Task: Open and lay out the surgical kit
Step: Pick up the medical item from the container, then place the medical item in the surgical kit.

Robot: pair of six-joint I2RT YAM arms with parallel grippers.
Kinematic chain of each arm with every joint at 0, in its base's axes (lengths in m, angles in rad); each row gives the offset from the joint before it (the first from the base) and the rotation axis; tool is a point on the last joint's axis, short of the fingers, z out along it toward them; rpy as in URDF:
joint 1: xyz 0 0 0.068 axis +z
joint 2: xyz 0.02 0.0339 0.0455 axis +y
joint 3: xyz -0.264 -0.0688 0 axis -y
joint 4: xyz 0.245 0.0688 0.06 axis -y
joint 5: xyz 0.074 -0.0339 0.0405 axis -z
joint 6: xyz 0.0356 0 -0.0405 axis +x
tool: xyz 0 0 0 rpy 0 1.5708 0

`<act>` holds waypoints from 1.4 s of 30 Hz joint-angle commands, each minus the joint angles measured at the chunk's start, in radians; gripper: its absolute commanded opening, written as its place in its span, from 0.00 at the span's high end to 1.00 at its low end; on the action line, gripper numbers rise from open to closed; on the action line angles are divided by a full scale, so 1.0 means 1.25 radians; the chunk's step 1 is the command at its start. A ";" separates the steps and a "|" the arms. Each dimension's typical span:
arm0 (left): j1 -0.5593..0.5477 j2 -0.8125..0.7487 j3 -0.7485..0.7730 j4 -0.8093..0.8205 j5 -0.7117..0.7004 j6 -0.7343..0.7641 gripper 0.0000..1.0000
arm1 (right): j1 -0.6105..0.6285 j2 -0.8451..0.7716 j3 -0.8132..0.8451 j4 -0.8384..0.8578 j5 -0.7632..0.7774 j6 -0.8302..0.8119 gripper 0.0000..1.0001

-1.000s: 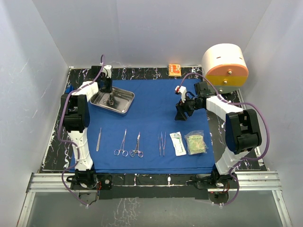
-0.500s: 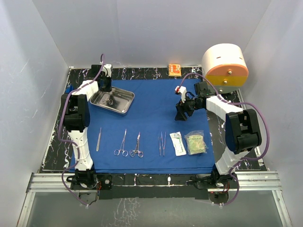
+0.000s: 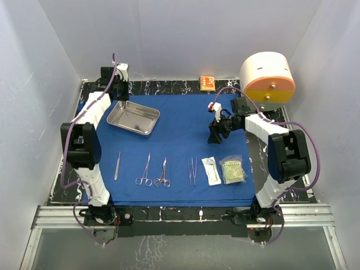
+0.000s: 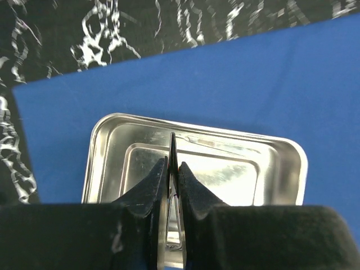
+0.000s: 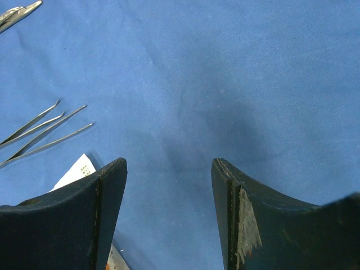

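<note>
The surgical kit lies spread on its royal-blue drape (image 3: 180, 129). The steel tray (image 3: 133, 117) at the far left holds nothing. My left gripper (image 3: 118, 87) hangs above the tray's far edge, shut on a slim metal instrument (image 4: 171, 143) whose tip sticks out past the jaws over the tray (image 4: 236, 169). Along the near edge lie tweezers (image 3: 117, 165), two ring-handled forceps (image 3: 145, 171), two more pairs of tweezers (image 3: 192, 170) and two sealed packets (image 3: 211, 170). My right gripper (image 3: 214, 135) hovers open over bare drape (image 5: 185, 84), holding nothing.
A big cream-and-orange cylinder (image 3: 267, 77) stands at the far right corner. A small orange box (image 3: 207, 82) sits at the back edge of the black marbled table (image 3: 163, 87). White walls close in the left, back and right sides.
My left gripper closed on the instrument in the tray, then rose and drew back toward the far left with it, leaving the tray bare. The right arm has not moved.
</note>
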 commanded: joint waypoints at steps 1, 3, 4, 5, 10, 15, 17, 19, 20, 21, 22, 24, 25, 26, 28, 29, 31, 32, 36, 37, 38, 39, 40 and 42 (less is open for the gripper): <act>-0.039 -0.189 -0.049 -0.040 -0.020 -0.021 1.00 | -0.004 -0.052 0.009 0.026 -0.017 0.002 0.40; -0.051 -0.235 -0.075 -0.066 0.000 -0.039 1.00 | -0.004 -0.061 0.008 0.030 -0.019 0.007 0.40; -0.058 -0.258 -0.091 -0.077 0.001 -0.051 1.00 | -0.004 -0.066 0.007 0.029 -0.020 0.009 0.40; -0.065 -0.283 -0.107 -0.089 0.006 -0.062 1.00 | -0.003 -0.071 0.007 0.032 -0.022 0.011 0.41; -0.149 -0.421 -0.229 -0.127 -0.008 -0.104 1.00 | -0.004 -0.094 -0.006 0.050 -0.031 0.023 0.41; -0.236 -0.528 -0.368 -0.190 0.000 -0.174 1.00 | -0.003 -0.099 -0.019 0.062 -0.021 0.027 0.41; -0.257 -0.573 -0.440 -0.200 0.028 -0.214 1.00 | -0.004 -0.098 -0.025 0.070 -0.007 0.028 0.41; -0.278 -0.606 -0.517 -0.209 0.056 -0.252 1.00 | -0.003 -0.096 -0.026 0.073 0.004 0.028 0.41; -0.282 -0.620 -0.549 -0.217 0.064 -0.268 1.00 | -0.003 -0.095 -0.028 0.073 0.010 0.028 0.41; -0.286 -0.633 -0.583 -0.217 0.065 -0.282 1.00 | -0.004 -0.097 -0.028 0.074 0.015 0.027 0.41; -0.292 -0.637 -0.594 -0.218 0.048 -0.291 1.00 | -0.004 -0.097 -0.030 0.076 0.019 0.026 0.41; -0.295 -0.633 -0.589 -0.220 0.048 -0.299 1.00 | -0.004 -0.100 -0.035 0.081 0.027 0.024 0.41; -0.296 -0.627 -0.591 -0.222 0.061 -0.311 1.00 | -0.005 -0.100 -0.038 0.083 0.032 0.024 0.41; -0.296 -0.624 -0.604 -0.217 0.073 -0.326 1.00 | -0.006 -0.099 -0.038 0.085 0.034 0.024 0.41; -0.294 -0.608 -0.623 -0.221 0.074 -0.361 1.00 | -0.007 -0.098 -0.039 0.084 0.034 0.024 0.41; -0.294 -0.598 -0.629 -0.218 0.078 -0.370 1.00 | -0.008 -0.097 -0.039 0.084 0.033 0.025 0.41; -0.295 -0.580 -0.638 -0.223 0.067 -0.399 1.00 | -0.008 -0.094 -0.040 0.084 0.030 0.025 0.41; -0.294 -0.566 -0.639 -0.225 0.066 -0.408 1.00 | -0.008 -0.093 -0.042 0.086 0.029 0.024 0.41; -0.295 -0.533 -0.631 -0.235 0.028 -0.411 1.00 | -0.008 -0.084 -0.046 0.088 0.026 0.021 0.41; -0.296 -0.527 -0.632 -0.236 0.026 -0.411 1.00 | -0.008 -0.080 -0.046 0.088 0.026 0.019 0.41; -0.298 -0.523 -0.635 -0.239 0.022 -0.414 1.00 | -0.008 -0.075 -0.045 0.085 0.026 0.017 0.41; -0.298 -0.517 -0.641 -0.244 0.020 -0.423 1.00 | -0.008 -0.070 -0.044 0.083 0.026 0.016 0.41; -0.298 -0.510 -0.646 -0.241 0.024 -0.423 1.00 | -0.008 -0.066 -0.042 0.081 0.025 0.016 0.41; -0.298 -0.496 -0.659 -0.236 0.019 -0.428 1.00 | -0.008 -0.058 -0.040 0.076 0.022 0.015 0.41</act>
